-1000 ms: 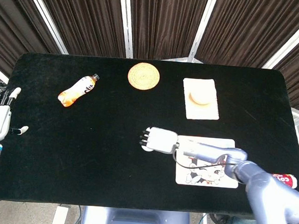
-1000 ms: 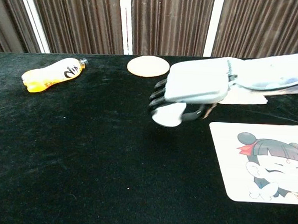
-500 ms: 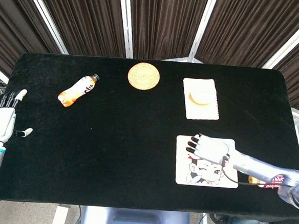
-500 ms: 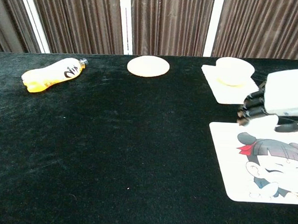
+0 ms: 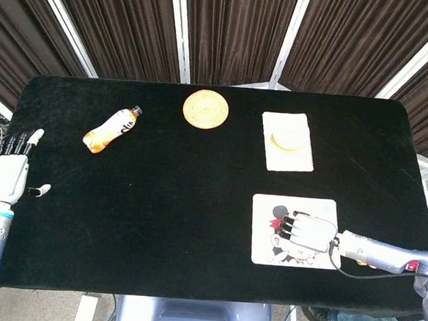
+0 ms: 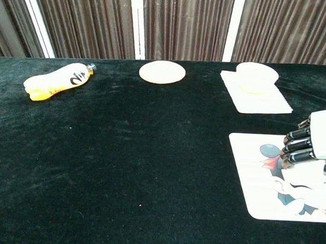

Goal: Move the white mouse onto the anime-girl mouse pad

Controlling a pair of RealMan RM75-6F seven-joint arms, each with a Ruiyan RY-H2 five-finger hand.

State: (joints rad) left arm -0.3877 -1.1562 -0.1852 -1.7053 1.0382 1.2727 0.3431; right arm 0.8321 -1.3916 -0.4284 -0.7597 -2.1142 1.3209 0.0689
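Black-draped table (image 5: pixel 198 174) sitting in front of dark pleated curtains (image 5: pixel 230 29). White mouse (image 6: pixel 308 176) is lying on the anime-girl mouse pad (image 5: pixel 266 208) at the near right, mostly hidden under the right hand (image 5: pixel 308 232); only a pale bit is showing below the fingers (image 6: pixel 298 145) in the chest view. Right hand is covering it palm-down, dark fingers curled over its left side; can't tell if it's gripping or just resting. Left hand (image 5: pixel 7 172) is hovering off the table's near left edge, fingers spread, holding nothing. Far of the pad, a white mat (image 5: pixel 286 162) is carrying a pale round bowl (image 5: pixel 287 139). Round woven coaster (image 5: pixel 205 108) is lying at far centre, orange drink bottle (image 5: pixel 112 130) on its side at far left.
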